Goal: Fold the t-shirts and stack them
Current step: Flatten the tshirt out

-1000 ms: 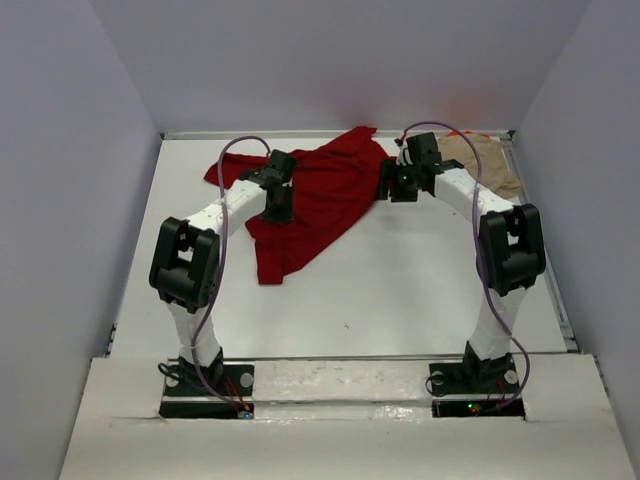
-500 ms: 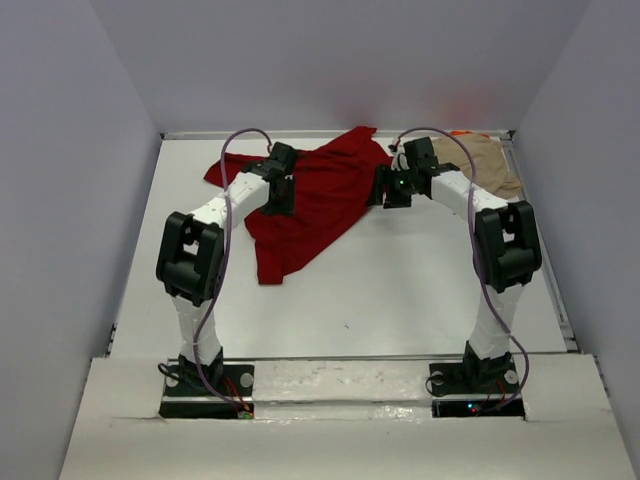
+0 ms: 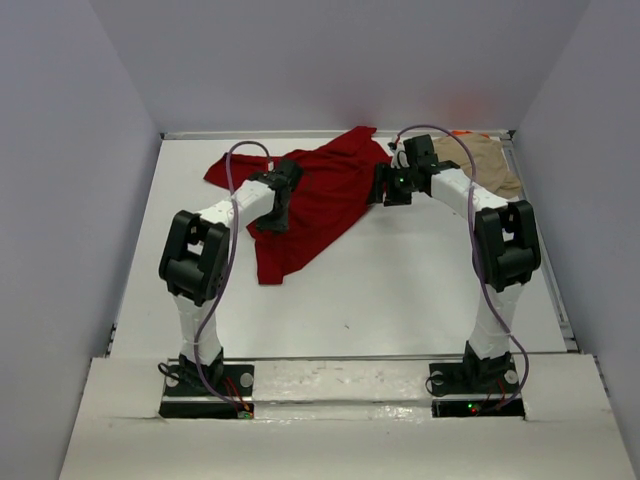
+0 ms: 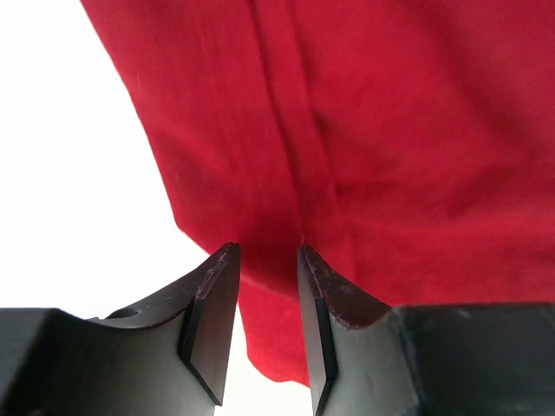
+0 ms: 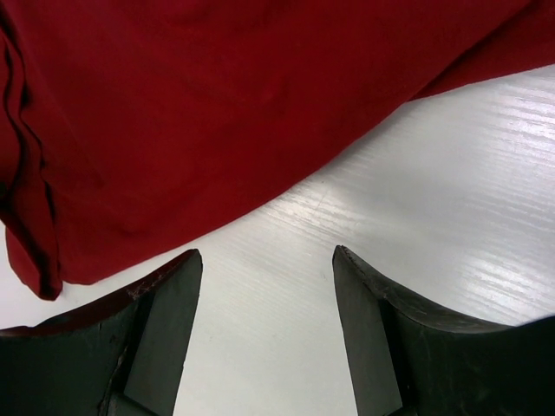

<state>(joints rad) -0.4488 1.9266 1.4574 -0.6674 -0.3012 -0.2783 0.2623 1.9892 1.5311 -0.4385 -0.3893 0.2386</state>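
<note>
Far right, the right arm (image 3: pixel 456 190) partly hides the tan shirt (image 3: pixel 496 165).

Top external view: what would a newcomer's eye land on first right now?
The crumpled dark red t-shirt sprawls across the far middle of the table. The left gripper is open over its left edge, and the right gripper is open over bare table by its right edge. A tan t-shirt lies bunched in the far right corner.
</note>
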